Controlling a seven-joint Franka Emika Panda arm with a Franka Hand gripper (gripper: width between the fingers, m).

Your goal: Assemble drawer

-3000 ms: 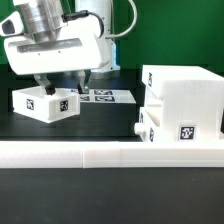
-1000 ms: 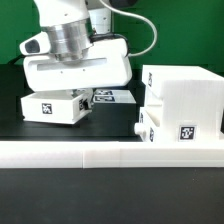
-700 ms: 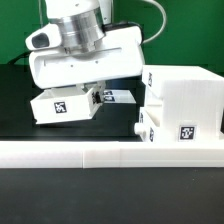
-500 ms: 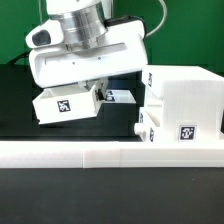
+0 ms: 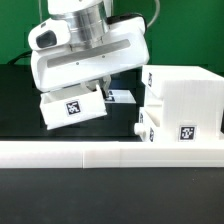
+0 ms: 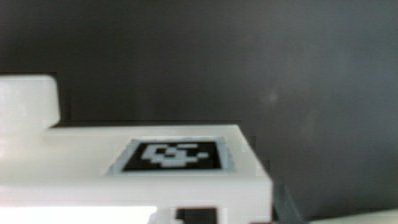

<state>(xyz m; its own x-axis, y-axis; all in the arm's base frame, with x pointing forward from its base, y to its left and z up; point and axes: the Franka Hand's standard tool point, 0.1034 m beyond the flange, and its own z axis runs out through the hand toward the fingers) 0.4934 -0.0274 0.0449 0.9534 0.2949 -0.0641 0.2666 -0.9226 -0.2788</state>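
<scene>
1. Gripper (image 5: 92,90) is clamped on the small box (image 5: 55,113). I judge this because the box hangs from it. Both fingertips cannot be seen well.
2. The small box sits right under the gripper and looks to be up off the black counter (image 5: 18,105). It is tipped, with the end nearer the casing (image 5: 185,95) higher. I think it tips because the gripper grabs it near that end, so the other end sags.
3. A square black-and-white tag (image 5: 72,107) is on the side of the box. In the wrist view another tag (image 6: 178,155) on the box shows big and close below the camera. That fits a box held tight.
4. The casing stands on the counter beside the gripper, toward the exterior view's right. It does not touch the box. The box likely has to slide into it, so holding the box in the air makes sense for carrying it over.
5. The marker board (image 5: 122,96) lies flat behind the gripper.
6. The long white border wall (image 5: 100,153) runs along the front, nearer the camera than the gripper.
</scene>
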